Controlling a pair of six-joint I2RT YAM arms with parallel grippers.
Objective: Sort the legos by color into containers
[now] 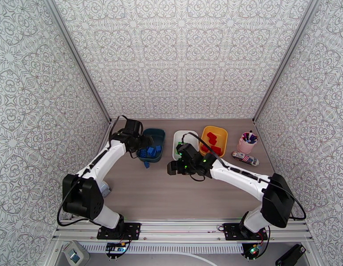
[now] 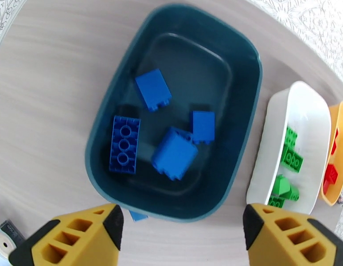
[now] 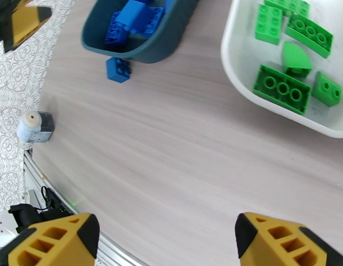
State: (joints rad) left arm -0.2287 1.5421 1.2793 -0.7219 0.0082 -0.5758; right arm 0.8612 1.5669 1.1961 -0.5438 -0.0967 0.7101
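The right arm's yellow fingers (image 3: 278, 244) hang spread and empty over the wood-grain desk (image 3: 171, 151). A small blue studded plastic brick (image 3: 118, 69) lies just beside the 6 o'clock rim of the dark teal-blue plastic tub (image 2: 249, 103). The left fingers (image 2: 78, 236), spread and empty, hover above that tub's blue bricks (image 2: 173, 152). At its 3 o'clock a white tub (image 3: 238, 63) holds green bricks (image 3: 282, 88). Farther toward 3 o'clock a yellow tub (image 2: 337, 125) holds red bricks (image 2: 331, 174).

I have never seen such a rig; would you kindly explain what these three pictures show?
Two robot arms, left arm and right arm, are bolted to a table. The wide picture looks down from above; the other two come from a camera on each wrist, looking past the left pincer and the right pincer. Both are open and hold nothing. The teal tub holds blue bricks, the white tub green bricks, the yellow tub red bricks. One loose brick lies on the table beside the teal tub.
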